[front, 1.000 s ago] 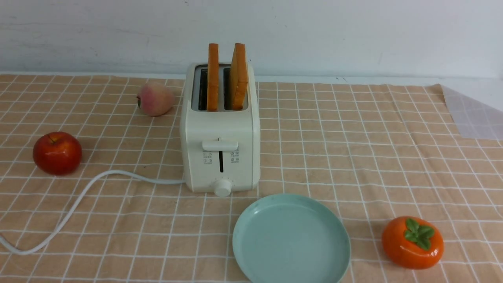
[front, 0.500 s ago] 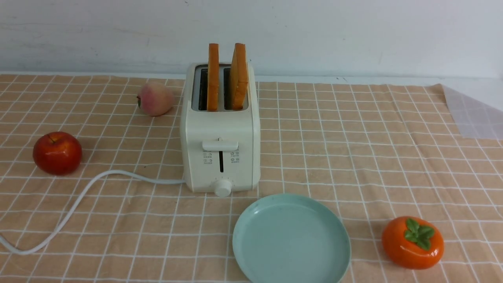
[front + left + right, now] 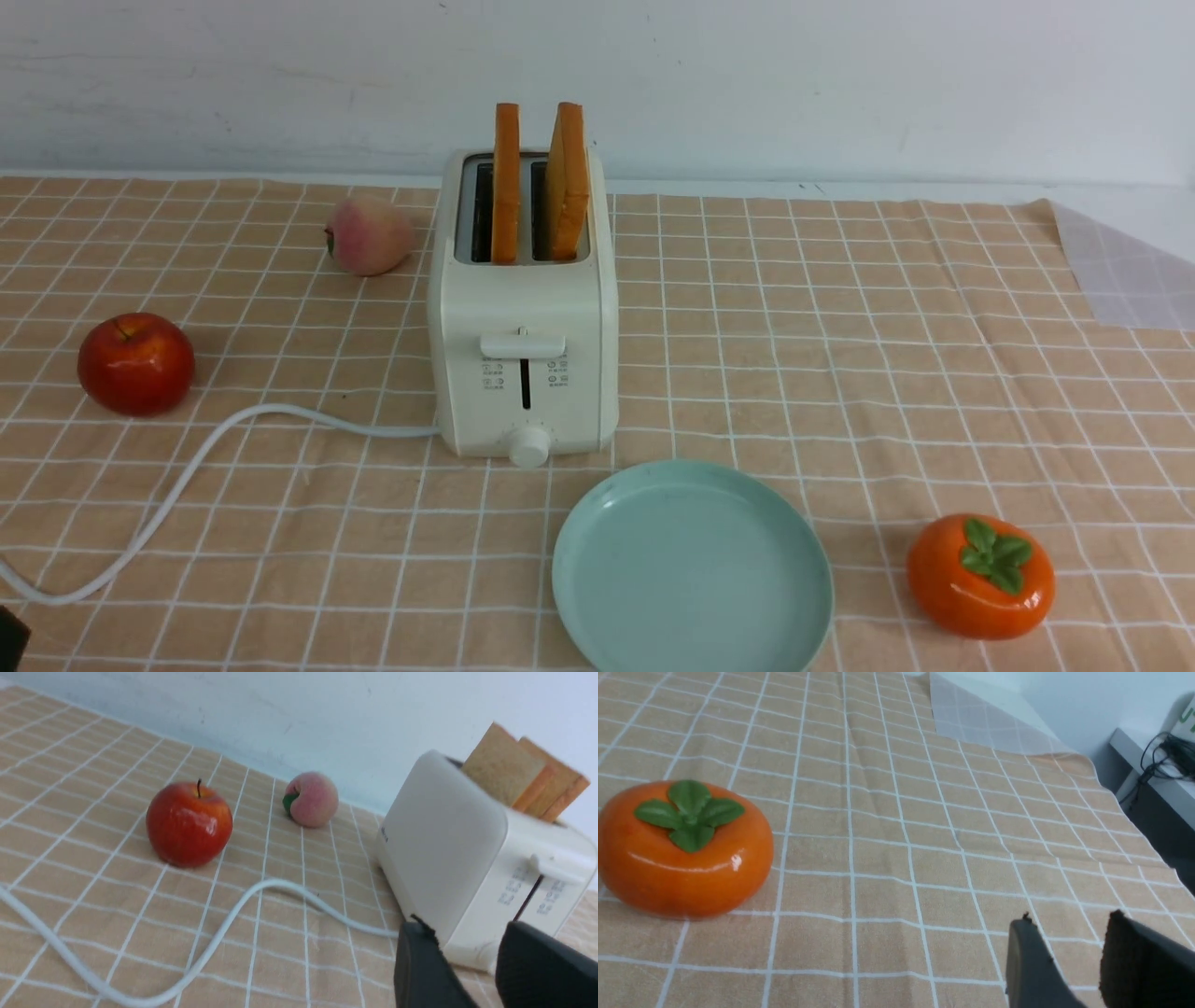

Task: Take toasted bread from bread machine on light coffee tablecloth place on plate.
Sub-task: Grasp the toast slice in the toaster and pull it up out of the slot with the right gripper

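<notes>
Movement is slight: a dark sliver (image 3: 11, 639), likely my left arm, has edged into the front view's near left corner. Both slices of toasted bread (image 3: 505, 182) stand in the bread machine (image 3: 523, 373), plate (image 3: 691, 569) bare; my left hand (image 3: 462, 933) and right hand (image 3: 1069, 919) hang released, empty, so the reach is only starting, I judge

Just ahead of your left end effector (image 3: 465, 933) stands the cream-white bread machine (image 3: 523, 373) on the light coffee tablecloth (image 3: 840, 327), two golden toasted bread slices (image 3: 505, 182) upright in its slots; the pale blue-green plate (image 3: 691, 579) lies flat farther right, near the machine's front.
</notes>
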You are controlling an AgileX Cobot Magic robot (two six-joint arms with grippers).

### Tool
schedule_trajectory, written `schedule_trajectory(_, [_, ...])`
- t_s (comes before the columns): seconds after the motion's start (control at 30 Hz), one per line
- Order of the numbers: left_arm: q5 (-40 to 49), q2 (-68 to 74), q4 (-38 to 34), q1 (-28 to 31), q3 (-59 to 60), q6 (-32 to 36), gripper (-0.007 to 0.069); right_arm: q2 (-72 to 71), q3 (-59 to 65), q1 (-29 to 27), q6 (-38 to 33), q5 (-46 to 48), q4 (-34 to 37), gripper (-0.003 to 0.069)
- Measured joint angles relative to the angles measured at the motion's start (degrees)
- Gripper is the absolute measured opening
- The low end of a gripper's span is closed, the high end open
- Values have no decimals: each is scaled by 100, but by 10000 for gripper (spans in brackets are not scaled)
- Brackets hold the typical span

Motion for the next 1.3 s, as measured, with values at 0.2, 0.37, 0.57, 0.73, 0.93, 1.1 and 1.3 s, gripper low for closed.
schedule_trajectory(0.2, [-641, 0, -17, 0, 0, -40, 238, 0, 0, 0, 0, -620, -179, 239])
schedule_trajectory(0.37, [-766, 0, 31, 0, 0, -80, 238, 0, 0, 0, 0, -781, -298, 239])
schedule_trajectory(0.57, [-766, 0, 75, 0, 0, -80, 238, 0, 0, 0, 0, -851, -317, 239])
schedule_trajectory(0.73, [-810, 0, 75, 0, 0, -80, 238, 0, 0, 0, 31, -1448, -317, 239])
schedule_trajectory(0.93, [-1104, 0, -59, 0, 0, -133, 238, 0, 0, 0, 144, -3065, -356, 239])
schedule_trajectory(1.1, [-1077, 0, -532, 0, 0, -145, 238, 0, 0, 0, 971, -4127, -377, 239])
schedule_trajectory(1.3, [-1052, 0, -1563, 0, 0, -474, 238, 0, 0, 0, 3423, -4056, 490, 239])
